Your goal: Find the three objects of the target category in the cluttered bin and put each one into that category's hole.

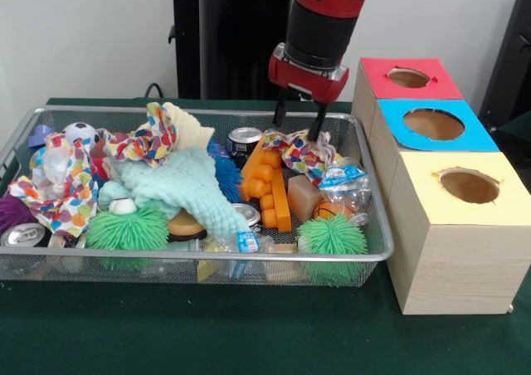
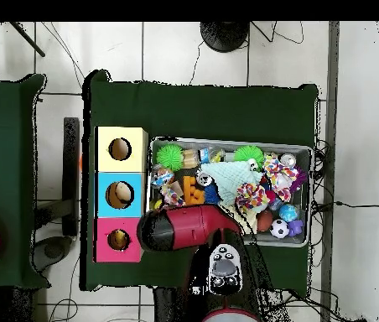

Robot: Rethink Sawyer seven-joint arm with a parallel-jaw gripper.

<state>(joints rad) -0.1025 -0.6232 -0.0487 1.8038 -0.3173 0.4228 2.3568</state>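
Note:
My gripper (image 1: 299, 126) hangs open at the back right of the wire bin (image 1: 377, 250). Its two black fingertips (image 1: 280, 116) straddle the top of a polka-dot cloth (image 1: 303, 153), just about touching it, with nothing held. Beside the bin stand three wooden boxes with round holes: a red-topped box (image 1: 408, 78), a blue-topped box (image 1: 434, 124) and a yellow-topped box (image 1: 469, 186). In the overhead view the red arm (image 2: 189, 228) covers the gripper; the boxes (image 2: 120, 194) line the bin's left side.
The bin holds an orange block toy (image 1: 272, 184), a mint knitted cloth (image 1: 187, 188), green spiky balls (image 1: 126, 228) (image 1: 332, 236), cans (image 1: 244, 138), a crushed bottle (image 1: 347, 184), a soccer ball (image 1: 80, 131) and more patterned cloths (image 1: 58, 180). A green cover (image 1: 249, 333) lies on the table.

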